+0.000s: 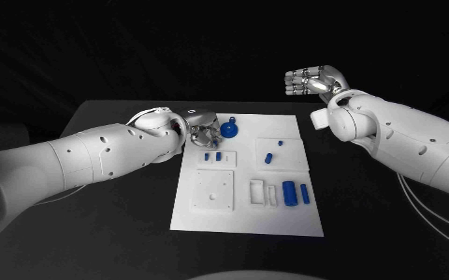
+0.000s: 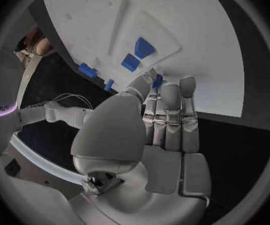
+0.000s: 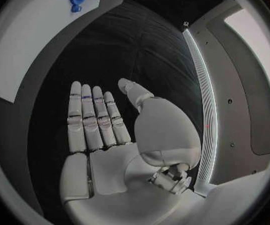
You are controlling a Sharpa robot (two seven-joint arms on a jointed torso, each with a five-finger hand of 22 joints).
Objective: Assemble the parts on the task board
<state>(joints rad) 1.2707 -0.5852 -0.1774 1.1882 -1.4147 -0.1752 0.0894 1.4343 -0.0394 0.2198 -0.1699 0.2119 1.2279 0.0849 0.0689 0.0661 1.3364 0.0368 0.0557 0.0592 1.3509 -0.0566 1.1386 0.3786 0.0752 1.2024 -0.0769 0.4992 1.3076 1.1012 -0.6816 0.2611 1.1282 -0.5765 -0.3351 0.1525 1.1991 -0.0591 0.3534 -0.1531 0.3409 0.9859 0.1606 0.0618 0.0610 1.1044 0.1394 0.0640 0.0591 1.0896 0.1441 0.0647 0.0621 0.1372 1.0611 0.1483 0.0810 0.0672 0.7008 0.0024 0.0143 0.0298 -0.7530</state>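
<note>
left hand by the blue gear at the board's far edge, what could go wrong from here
The left hand is low over the task board, fingertips beside the blue gear; closing slightly off could push the gear away rather than grip it. Its fingers might also knock the two small blue pieces just nearer the robot.

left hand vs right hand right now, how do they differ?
The left hand is low over the task board, at its far left corner beside the blue gear; the right hand is raised off the board, past its far right corner. The left hand's fingertips pinch a small blue piece; the right hand's fingers lie straight, holding nothing. Both are silver hands on white arms.
</note>
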